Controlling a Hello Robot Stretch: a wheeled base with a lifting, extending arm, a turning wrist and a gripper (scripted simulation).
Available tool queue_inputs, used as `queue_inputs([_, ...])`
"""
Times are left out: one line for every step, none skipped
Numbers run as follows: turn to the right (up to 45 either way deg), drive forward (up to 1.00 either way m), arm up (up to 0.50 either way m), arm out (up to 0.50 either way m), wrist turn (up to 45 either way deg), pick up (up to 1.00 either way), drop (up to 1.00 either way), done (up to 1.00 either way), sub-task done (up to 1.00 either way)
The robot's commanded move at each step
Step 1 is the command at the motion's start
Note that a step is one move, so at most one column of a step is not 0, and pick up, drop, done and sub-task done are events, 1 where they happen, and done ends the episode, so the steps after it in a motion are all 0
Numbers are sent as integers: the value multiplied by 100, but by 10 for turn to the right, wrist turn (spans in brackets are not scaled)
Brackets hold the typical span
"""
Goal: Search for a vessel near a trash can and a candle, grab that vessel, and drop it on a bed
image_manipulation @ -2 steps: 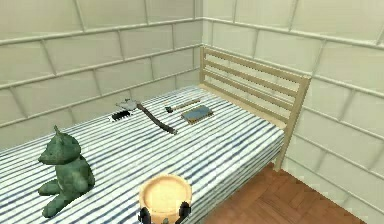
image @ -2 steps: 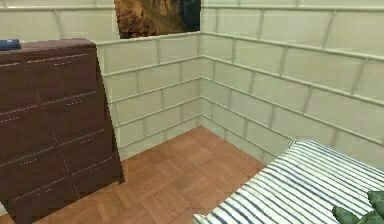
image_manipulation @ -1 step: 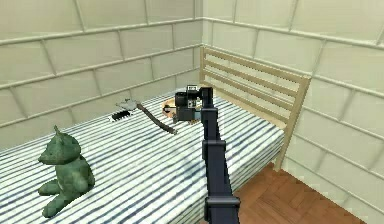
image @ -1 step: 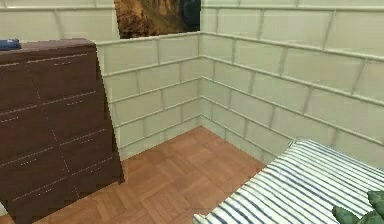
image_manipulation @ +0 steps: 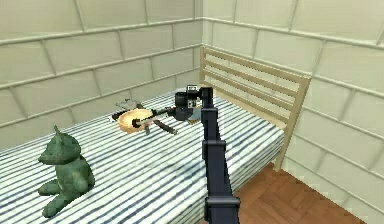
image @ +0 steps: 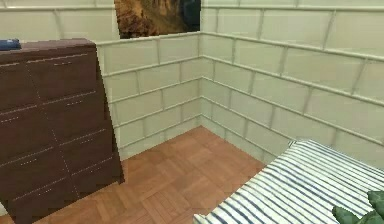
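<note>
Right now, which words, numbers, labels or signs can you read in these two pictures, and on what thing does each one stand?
No text can be read anywhere.
On the wall picture: a painted image, no letters to make out.
On the dresser: plain drawer fronts, no label.
On the white squares at the arm's end: black marks, not readable words.
On the bed: a striped cover, no print.
</note>
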Motion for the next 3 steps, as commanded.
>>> queue_inputs([0,0,0,0,-360,0,0,0,0])
queue_inputs([0,0,-6,0,0,0,0,0,0])
queue_inputs([0,0,-32,0,0,0,0,0,0])
